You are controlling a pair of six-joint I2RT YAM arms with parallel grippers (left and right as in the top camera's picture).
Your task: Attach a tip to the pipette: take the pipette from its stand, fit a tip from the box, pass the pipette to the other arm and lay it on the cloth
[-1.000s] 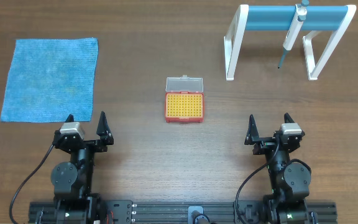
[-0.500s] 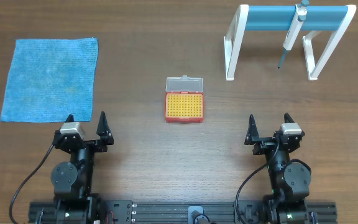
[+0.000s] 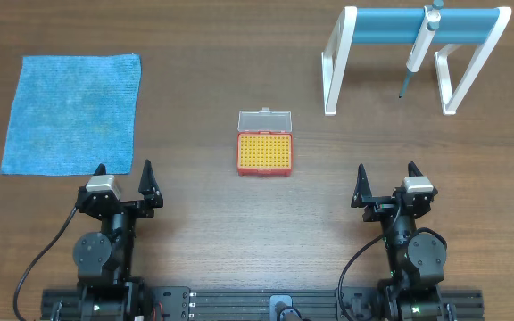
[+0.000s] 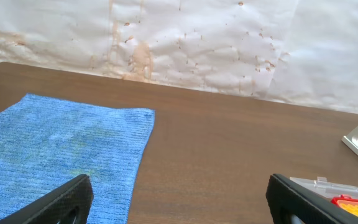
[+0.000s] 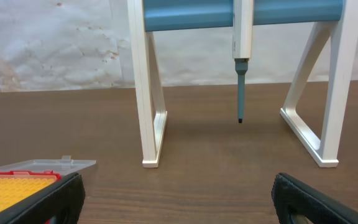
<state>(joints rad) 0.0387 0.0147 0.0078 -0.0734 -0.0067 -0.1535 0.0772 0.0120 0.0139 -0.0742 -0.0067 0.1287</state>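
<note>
Tip box [image 5: 17, 179] edge-cropped, pipette [image 5: 242, 62] top cropped

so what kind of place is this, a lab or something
Probably a lab-style bench set up for robot practice: a pipette hangs from a white and blue stand, an open box of yellow tips sits mid-table, and a blue cloth lies on the wooden table.

Both arms folded low at near edge; left pincer [image 3: 123, 169] and right pincer [image 3: 386, 169] spread wide.
</note>
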